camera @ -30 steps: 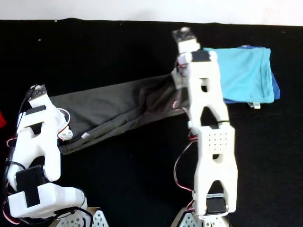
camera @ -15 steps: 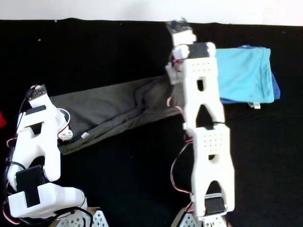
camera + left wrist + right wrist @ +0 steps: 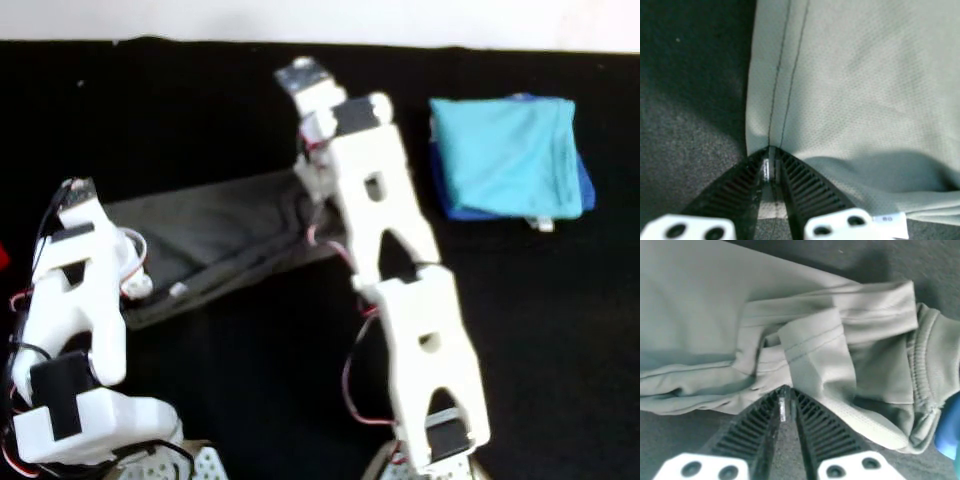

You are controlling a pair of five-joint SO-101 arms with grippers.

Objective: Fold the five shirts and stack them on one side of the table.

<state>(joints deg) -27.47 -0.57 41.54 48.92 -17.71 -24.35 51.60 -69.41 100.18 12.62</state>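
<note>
A grey shirt (image 3: 210, 230) lies stretched across the middle of the black table, bunched at its right end. My left gripper (image 3: 769, 169) is shut on the shirt's stitched hem (image 3: 782, 75) at its left end, under the left arm (image 3: 75, 290). My right gripper (image 3: 784, 407) is shut on a folded edge of the grey shirt (image 3: 815, 355), beside its ribbed collar (image 3: 927, 365). The right arm (image 3: 370, 200) leans over the shirt's right end and hides the grasp from above. A folded cyan shirt (image 3: 505, 155) lies on a folded blue one (image 3: 582, 185) at the back right.
The black table cloth (image 3: 200, 100) ends at a white strip along the back. A small red thing (image 3: 3, 255) shows at the left edge. Open black surface lies in front of the shirt and in front of the folded stack.
The right arm has swung left, carrying a flap of the grey shirt toward the left and bunching the cloth. The cyan stack is now uncovered. The left arm has stayed put.
</note>
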